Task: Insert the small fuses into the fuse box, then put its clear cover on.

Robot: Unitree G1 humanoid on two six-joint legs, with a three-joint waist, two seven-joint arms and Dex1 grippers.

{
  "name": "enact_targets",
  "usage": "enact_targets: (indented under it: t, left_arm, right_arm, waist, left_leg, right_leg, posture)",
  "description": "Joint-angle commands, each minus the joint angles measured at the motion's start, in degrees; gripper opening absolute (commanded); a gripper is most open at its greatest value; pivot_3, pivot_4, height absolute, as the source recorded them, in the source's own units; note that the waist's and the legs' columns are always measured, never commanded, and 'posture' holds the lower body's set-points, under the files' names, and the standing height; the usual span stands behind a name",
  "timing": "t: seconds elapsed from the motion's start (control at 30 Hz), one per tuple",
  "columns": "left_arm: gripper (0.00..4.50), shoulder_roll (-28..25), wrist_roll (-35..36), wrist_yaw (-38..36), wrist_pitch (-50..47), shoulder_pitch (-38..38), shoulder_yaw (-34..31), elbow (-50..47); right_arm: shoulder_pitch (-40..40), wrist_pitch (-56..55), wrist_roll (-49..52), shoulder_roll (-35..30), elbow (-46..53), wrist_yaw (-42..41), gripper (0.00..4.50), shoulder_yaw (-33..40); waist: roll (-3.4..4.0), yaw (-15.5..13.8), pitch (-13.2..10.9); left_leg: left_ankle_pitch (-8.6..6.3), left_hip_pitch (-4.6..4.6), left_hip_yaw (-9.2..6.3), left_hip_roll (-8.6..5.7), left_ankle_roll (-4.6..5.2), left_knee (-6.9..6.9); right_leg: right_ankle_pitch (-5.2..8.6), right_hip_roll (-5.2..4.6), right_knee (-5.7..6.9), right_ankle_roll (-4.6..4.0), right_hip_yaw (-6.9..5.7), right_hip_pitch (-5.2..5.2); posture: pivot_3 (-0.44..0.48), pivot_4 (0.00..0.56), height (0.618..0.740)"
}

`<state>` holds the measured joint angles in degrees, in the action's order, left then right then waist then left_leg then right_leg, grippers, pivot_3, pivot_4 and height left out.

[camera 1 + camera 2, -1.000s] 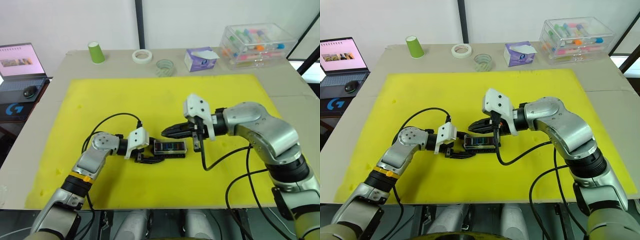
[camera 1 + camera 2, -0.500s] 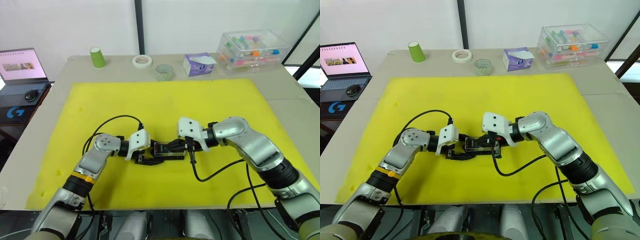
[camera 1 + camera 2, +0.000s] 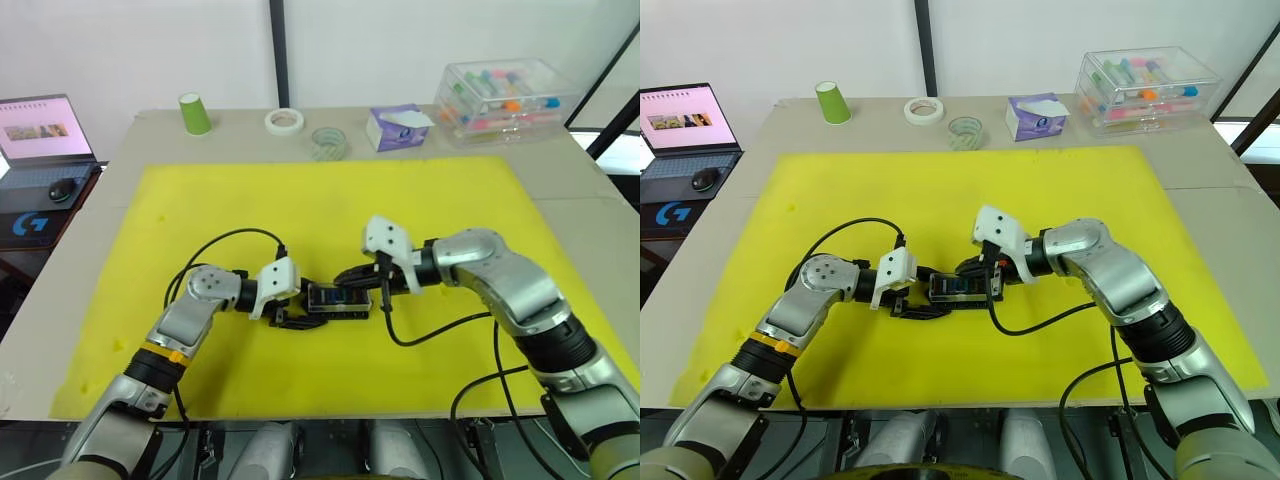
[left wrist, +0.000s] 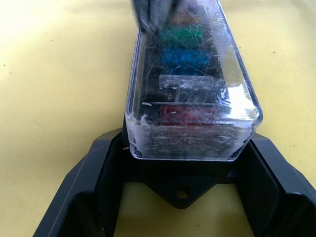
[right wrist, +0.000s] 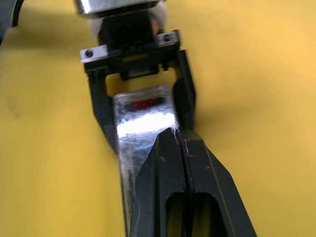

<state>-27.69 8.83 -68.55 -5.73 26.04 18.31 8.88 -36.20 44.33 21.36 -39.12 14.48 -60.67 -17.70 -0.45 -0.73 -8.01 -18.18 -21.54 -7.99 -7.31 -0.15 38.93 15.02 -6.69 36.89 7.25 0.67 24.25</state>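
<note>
Covering fuse box (image 4: 185, 185): scratched clear cover (image 4: 190, 86), coloured fuses (image 4: 185, 59) inside.

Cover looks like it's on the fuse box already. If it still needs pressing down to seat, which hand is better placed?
Probably the right hand: its shut fingers sit on top of the clear cover. The left hand is clamped around the end of the fuse box, bracing it on the yellow mat.

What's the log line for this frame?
left gripper: shut on fuse box | right gripper: shut, tips on cover | fuses: under cover
</note>
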Motion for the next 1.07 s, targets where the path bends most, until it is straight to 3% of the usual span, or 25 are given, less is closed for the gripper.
enact_targets:
  t: [0.03,0.13,0.27,0.43,0.57,0.77,1.07]
  left_arm:
    - [3.48,-2.2,-0.9,0.5,-2.3,-0.2,-0.9,-1.3]
    - [4.43,-6.4,2.1,-0.2,-6.2,-2.5,-4.3,-8.0]
    - [4.50,-12.2,7.7,-0.5,-12.4,-7.0,-9.9,-17.3]
    - [4.50,-22.4,18.7,0.3,-25.7,-14.5,-24.1,-30.2]
    - [4.50,-29.3,20.1,0.4,-28.7,-21.8,-34.6,-34.7]
    - [4.50,-32.1,23.0,0.0,-32.3,-30.1,-46.8,-37.2]
    - [4.50,-33.2,24.3,2.7,-34.3,-30.5,-46.8,-38.8]
  right_arm:
    - [-1.8,1.6,2.7,-2.7,3.8,-1.7,0.40,4.1]
    - [-0.7,0.2,2.3,-8.4,5.4,-4.5,1.30,6.1]
    - [0.7,-1.7,2.3,-13.9,5.5,-7.3,2.71,8.1]
    - [5.3,-5.7,2.1,-23.1,4.2,-12.0,4.48,13.0]
    - [10.7,-9.5,1.1,-29.2,2.2,-14.6,4.48,17.3]
    - [16.3,-13.0,0.4,-34.0,-0.5,-16.3,4.48,22.7]
    - [18.3,-11.9,1.1,-34.8,0.9,-15.8,4.48,25.6]
  waist:
    - [0.01,0.0,0.0]
    - [0.04,0.1,-0.1]
    - [0.18,0.4,-0.2]
    - [0.28,-0.1,-0.7]
    - [0.33,0.0,-0.8]
    - [0.48,0.0,-1.1]
    - [0.54,0.0,-1.3]
  left_leg:
    - [0.00,0.00,0.00,0.00,0.00,-0.01]
    - [0.00,-0.02,0.01,0.01,0.00,-0.03]
    - [-0.01,-0.11,0.05,0.03,0.00,-0.12]
    - [-0.02,-0.26,0.07,0.03,0.02,-0.07]
    - [-0.04,-0.28,0.09,0.02,0.05,-0.07]
    - [-0.05,-0.27,0.16,0.07,0.05,-0.07]
    - [-0.08,-0.27,0.18,0.09,0.07,-0.07]
  right_leg:
    - [0.00,0.00,0.00,0.00,0.00,0.01]
    - [0.00,0.01,0.00,0.00,0.02,0.06]
    - [0.00,0.04,-0.01,0.00,0.11,0.24]
    - [0.00,0.03,-0.02,0.00,0.11,0.33]
    - [0.00,0.00,-0.08,0.00,0.10,0.31]
    - [0.00,0.01,-0.12,-0.01,0.11,0.29]
    - [0.00,0.00,-0.15,-0.01,0.11,0.26]
  posture:
    - [0.000,0.150,0.740]
    - [0.000,0.150,0.740]
    - [0.000,0.150,0.740]
    - [0.000,0.150,0.740]
    - [0.000,0.150,0.740]
    - [0.000,0.150,0.740]
    - [0.000,0.150,0.740]
